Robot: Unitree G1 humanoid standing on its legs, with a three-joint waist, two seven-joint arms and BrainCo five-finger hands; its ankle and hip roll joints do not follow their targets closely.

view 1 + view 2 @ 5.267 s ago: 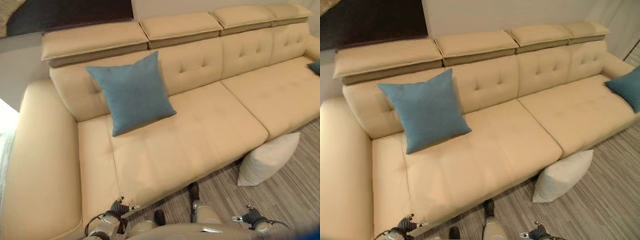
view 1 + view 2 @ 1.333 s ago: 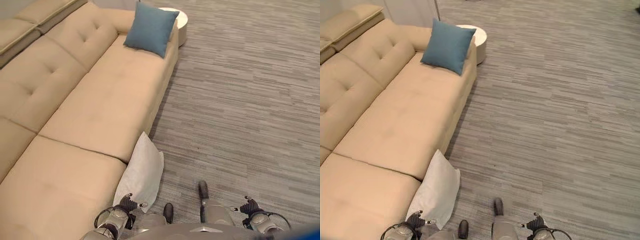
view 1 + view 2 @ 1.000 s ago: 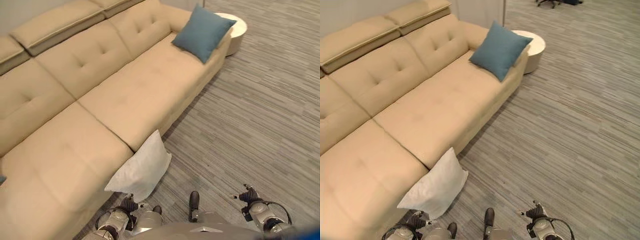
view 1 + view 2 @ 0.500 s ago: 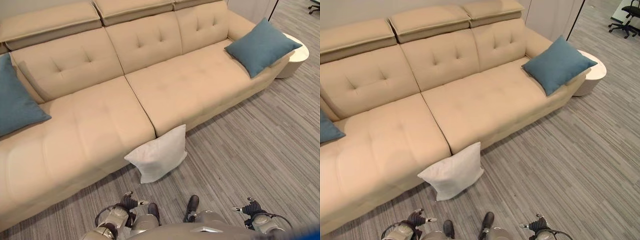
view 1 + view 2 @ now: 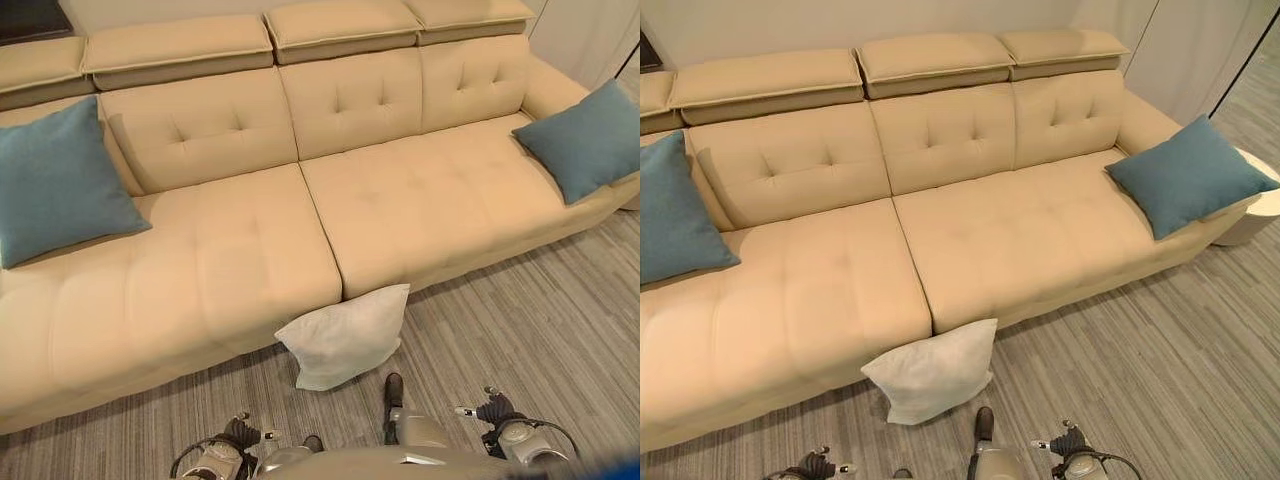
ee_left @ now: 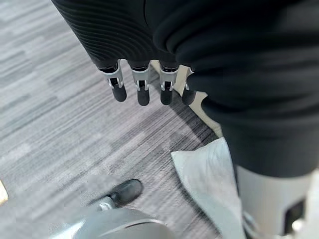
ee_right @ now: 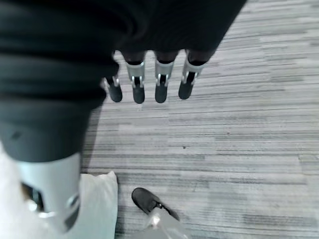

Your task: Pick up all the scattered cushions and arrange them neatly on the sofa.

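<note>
Nearest to you, both hands hang low at the robot's sides with nothing in them: the left hand (image 6: 149, 84) has its fingers straight and relaxed above the striped floor (image 5: 560, 320), and the right hand (image 7: 149, 82) is the same. Just ahead, the white cushion (image 5: 345, 335) stands on the floor, leaning against the front of the sofa (image 5: 250, 250) below the seam between two seats. Farther back, one blue cushion (image 5: 55, 180) leans on the backrest at the left end and a second blue cushion (image 5: 590, 140) lies at the right end.

I think the risk is that a grasp of the soft cushion by one corner can slip, or that reaching down pushes it flat under the sofa edge. Its lower edge is easy to make out, and only the sofa's left end is cut off
</note>
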